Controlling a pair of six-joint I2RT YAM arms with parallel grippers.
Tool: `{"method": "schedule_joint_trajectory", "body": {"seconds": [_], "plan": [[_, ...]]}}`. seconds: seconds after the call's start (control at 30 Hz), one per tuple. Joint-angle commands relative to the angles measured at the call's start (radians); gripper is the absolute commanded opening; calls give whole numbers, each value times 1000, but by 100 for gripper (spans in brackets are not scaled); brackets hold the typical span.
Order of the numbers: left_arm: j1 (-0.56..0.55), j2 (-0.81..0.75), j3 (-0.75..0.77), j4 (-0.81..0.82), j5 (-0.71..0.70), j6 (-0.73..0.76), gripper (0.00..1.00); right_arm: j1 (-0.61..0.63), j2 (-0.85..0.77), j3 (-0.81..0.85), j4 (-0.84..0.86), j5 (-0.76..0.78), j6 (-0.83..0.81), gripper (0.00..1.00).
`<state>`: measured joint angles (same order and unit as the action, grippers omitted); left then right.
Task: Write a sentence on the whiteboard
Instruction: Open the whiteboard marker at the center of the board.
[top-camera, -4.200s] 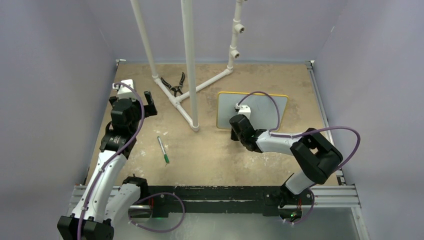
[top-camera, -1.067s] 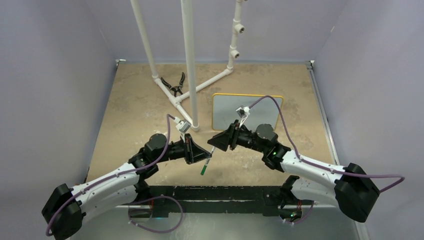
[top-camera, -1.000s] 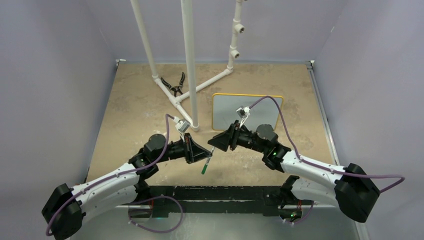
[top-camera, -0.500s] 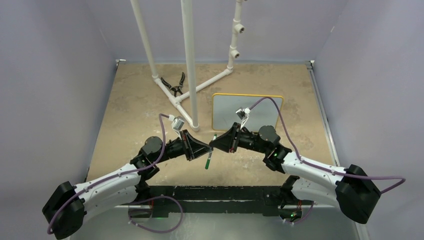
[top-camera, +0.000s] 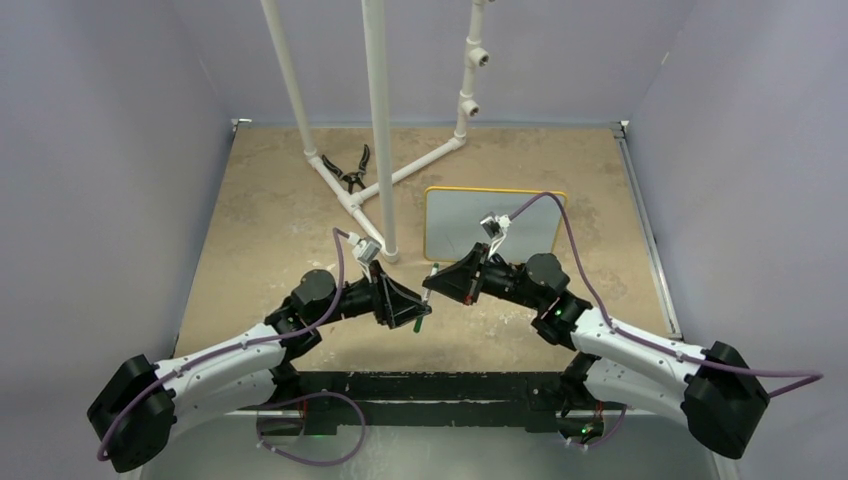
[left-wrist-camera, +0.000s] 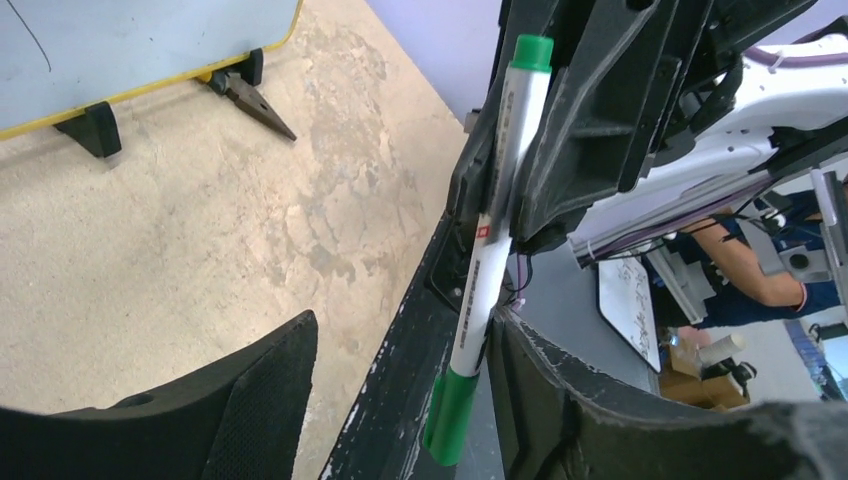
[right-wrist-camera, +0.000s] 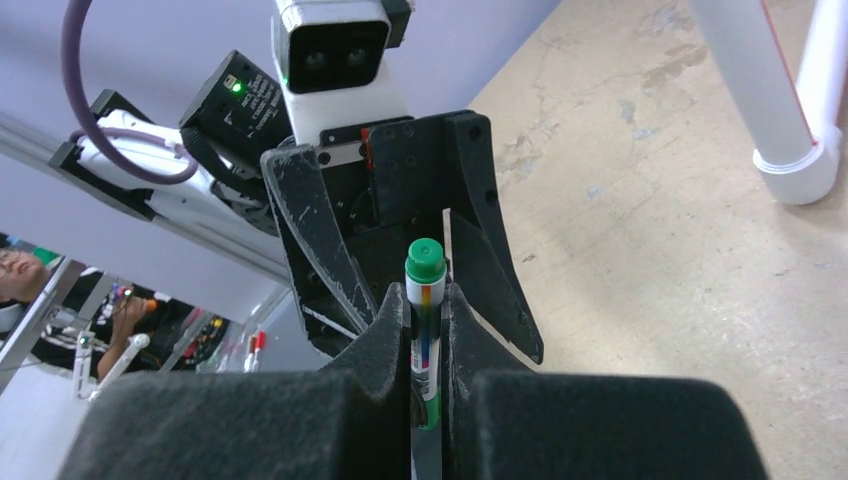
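A white marker with a green cap (top-camera: 426, 296) is held roughly level over the table's near middle, between my two grippers. My right gripper (right-wrist-camera: 425, 312) is shut on its barrel (right-wrist-camera: 423, 290). My left gripper (left-wrist-camera: 400, 330) stands open around the capped near end (left-wrist-camera: 450, 420), with the barrel close against one finger (left-wrist-camera: 560, 400). In the top view the left gripper (top-camera: 416, 318) and right gripper (top-camera: 433, 284) face each other tip to tip. The whiteboard (top-camera: 490, 222), with its yellow rim and black feet (left-wrist-camera: 95, 130), stands behind the right arm. The sentence is out of view; the board's face shows a thin dark line.
A white PVC pipe frame (top-camera: 378, 130) rises from the table's back middle, and its foot (right-wrist-camera: 795, 150) is close to the left gripper. Black pliers (top-camera: 350, 172) lie beside the frame at the back. Purple walls close three sides.
The right gripper has shut on the marker and the left gripper has opened, letting it go. The marker passed from the left gripper to the right.
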<state>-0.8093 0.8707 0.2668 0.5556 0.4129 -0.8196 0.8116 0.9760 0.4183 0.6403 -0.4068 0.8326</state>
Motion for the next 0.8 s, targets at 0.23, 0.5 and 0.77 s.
{"method": "schedule_joint_trajectory", "body": {"seconds": [0.23,0.5,0.77], "plan": [[-24,8,78,-161,70,124,54,3,-41,48,-23,89,-45,0],[-89,74,122,-159,74,139,16,3,-20,66,-32,106,-47,0],[-96,80,89,-161,11,163,0,3,-20,83,-87,152,-63,0]]}}
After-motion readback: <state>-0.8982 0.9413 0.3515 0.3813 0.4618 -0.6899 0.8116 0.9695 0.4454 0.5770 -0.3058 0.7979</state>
